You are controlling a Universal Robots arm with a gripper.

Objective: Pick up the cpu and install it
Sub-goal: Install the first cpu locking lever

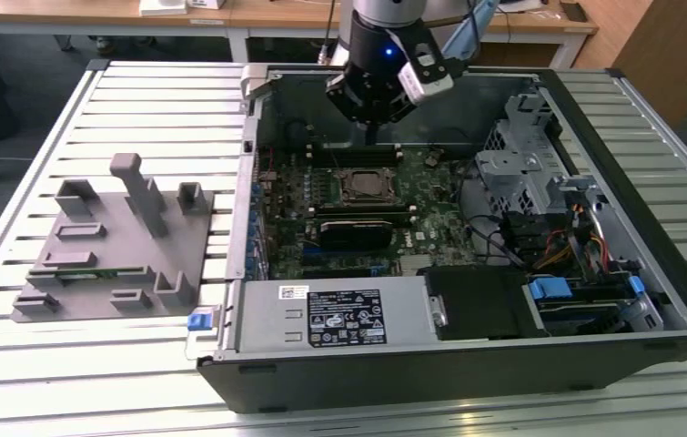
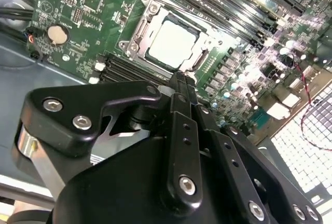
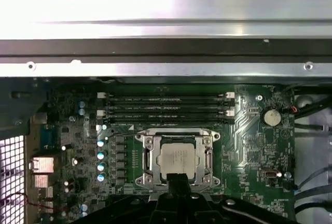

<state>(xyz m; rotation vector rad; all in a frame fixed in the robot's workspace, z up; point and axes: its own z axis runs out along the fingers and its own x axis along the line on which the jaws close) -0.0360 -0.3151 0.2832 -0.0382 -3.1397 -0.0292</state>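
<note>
Hand (image 2: pixel 179 79) closed, empty, above cpu (image 2: pixel 171 42) in socket (image 2: pixel 137 33)

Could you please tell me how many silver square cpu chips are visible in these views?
1. The pale silver square cpu sits in the metal-framed socket on the green motherboard, close to the black gripper; others could be hidden.

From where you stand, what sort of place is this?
Probably a robotics lab or test workshop. An open computer case lies on a slatted metal table, with a grey parts fixture beside it. The arm's tool hangs over the cpu, which sits in its socket.
</note>
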